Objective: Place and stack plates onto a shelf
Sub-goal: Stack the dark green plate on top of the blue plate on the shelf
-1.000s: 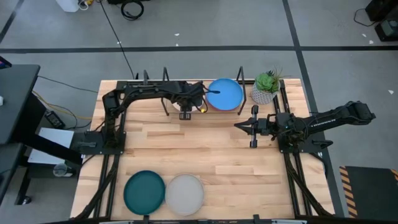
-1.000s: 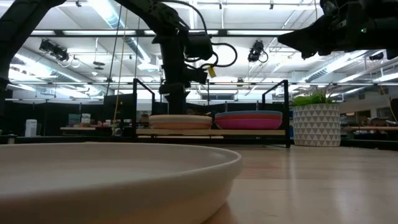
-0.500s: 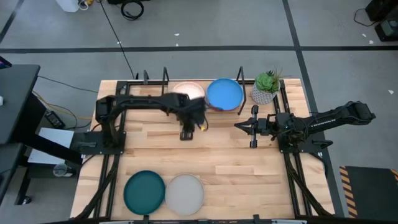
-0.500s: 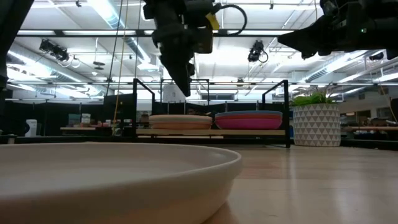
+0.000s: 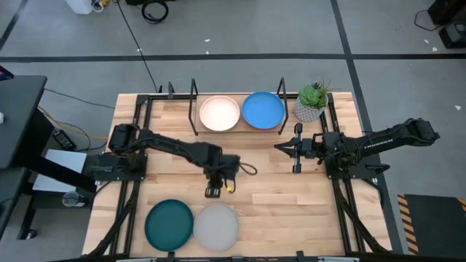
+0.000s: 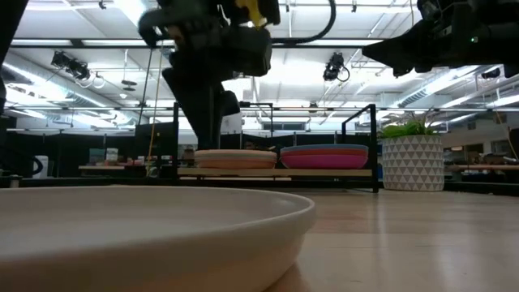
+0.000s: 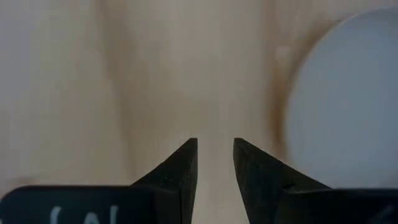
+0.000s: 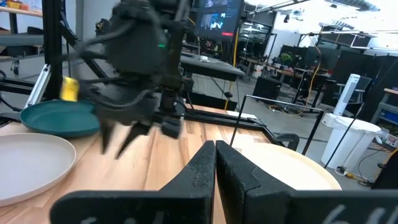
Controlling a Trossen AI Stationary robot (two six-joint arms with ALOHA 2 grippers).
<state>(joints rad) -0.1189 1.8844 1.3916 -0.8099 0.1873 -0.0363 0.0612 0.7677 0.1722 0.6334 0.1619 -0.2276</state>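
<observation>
The black rod shelf [image 5: 237, 129] stands at the table's far edge. It carries a left stack topped by the cream plate [image 5: 219, 113] and a right stack topped by the bright blue plate [image 5: 263, 110], with magenta showing beneath [image 6: 324, 161]. The dark teal plate [image 5: 169, 224] and the light grey plate [image 5: 216, 225] lie flat near the table's near edge. My left gripper [image 5: 212, 193] [image 7: 215, 146] hovers over bare wood just far of the grey plate [image 7: 348, 106], narrowly open and empty. My right gripper [image 5: 277, 148] [image 8: 216, 144] waits shut right of centre, in the air.
A green plant in a white pot [image 5: 312, 102] stands just right of the shelf. Bare wood lies between the shelf and the two near plates. The grey plate's rim [image 6: 162, 219] fills the low view's foreground. The arm bases stand at the table's left and right sides.
My left gripper has swung away from the shelf toward the table's near edge and is now over the middle of the table, close to the grey plate. The cream plate on the left stack, covered by the arm before, is now in plain view.
</observation>
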